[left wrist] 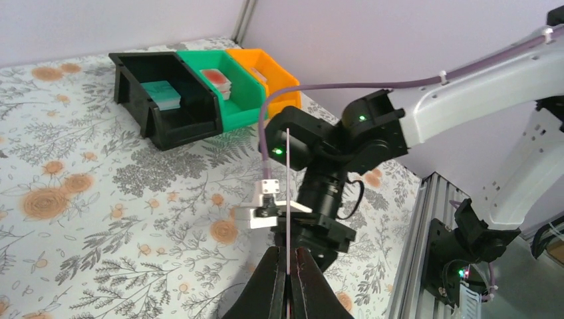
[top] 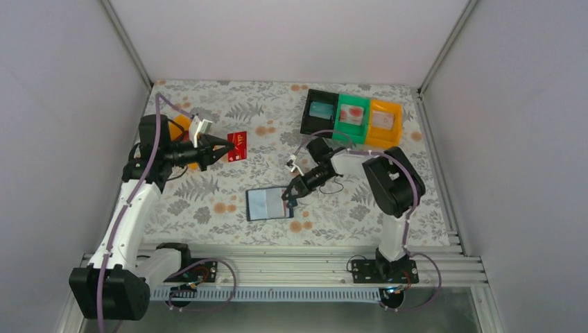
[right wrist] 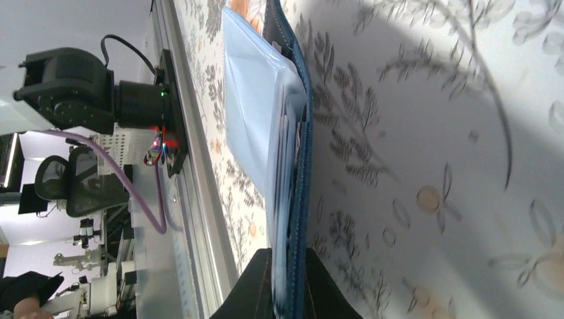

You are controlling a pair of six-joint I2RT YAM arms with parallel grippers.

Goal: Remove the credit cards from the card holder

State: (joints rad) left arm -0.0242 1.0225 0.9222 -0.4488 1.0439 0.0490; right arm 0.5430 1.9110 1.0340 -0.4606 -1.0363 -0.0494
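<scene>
1. Table with floral cloth.
2. Black bin, green bin and orange bin in a row at far right.
3. Open blue card holder lies near centre, right side raised; right gripper is clamped on its right edge.
4. Red credit card is at left, above the cloth, pinched in left gripper.
</scene>
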